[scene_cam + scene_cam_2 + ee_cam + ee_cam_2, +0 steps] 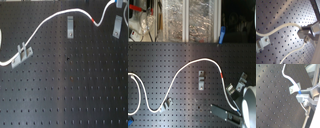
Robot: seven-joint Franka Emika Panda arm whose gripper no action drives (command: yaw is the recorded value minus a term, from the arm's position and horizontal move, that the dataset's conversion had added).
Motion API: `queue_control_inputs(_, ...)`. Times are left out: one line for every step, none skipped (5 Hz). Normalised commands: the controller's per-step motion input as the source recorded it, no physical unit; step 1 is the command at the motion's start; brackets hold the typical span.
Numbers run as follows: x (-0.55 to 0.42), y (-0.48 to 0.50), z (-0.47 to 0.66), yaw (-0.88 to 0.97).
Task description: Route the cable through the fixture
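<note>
The fingers (pixel 304 31) look pressed together on the cable (pixel 50 19), pinching it a little past its red band (pixel 95 20).

In the first exterior view the cable enters at 9 o'clock and runs behind the left clip (pixel 21 54). It then arcs up over the middle clip (pixel 70 26) without entering it, dips at the red band and climbs to 1 o'clock, where the arm holds it. The right clip (pixel 117 26) stands just beside that last stretch.

In the second wrist view this clip (pixel 294 88) sits right next to the fingers with the cable running up to it. The cable is not yet seated in the slot.

The step in hand seems to be laying the cable into this clip. To do it well:
- Keep the grip firm so the cord cannot slide.
- Hold the stretch between the band and the fingers taut, in line with the slot.
- Lower it close to the desk (pixel 70 95) so it drops between the clip's walls rather than riding over them.
- Pull gently, since a hard tug could drag the cable away from the left clip.

The middle clip looks yet to be threaded, so keep some slack in the arc.
</note>
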Motion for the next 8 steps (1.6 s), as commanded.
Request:
queue_control_inputs(-0.005, -0.057, 0.00, 0.00)
queue_control_inputs(-0.159, -0.359, 0.20, 0.06)
queue_control_inputs(-0.001, -0.014, 0.00, 0.00)
queue_control_inputs(-0.221, 0.349, 0.00, 0.01)
queue_control_inputs(-0.017, 0.277, -0.03, 0.00)
queue_control_inputs(-0.003, -0.031, 0.00, 0.00)
queue_control_inputs(-0.097, -0.900, 0.19, 0.00)
queue_control_inputs(-0.001, -0.011, 0.00, 0.00)
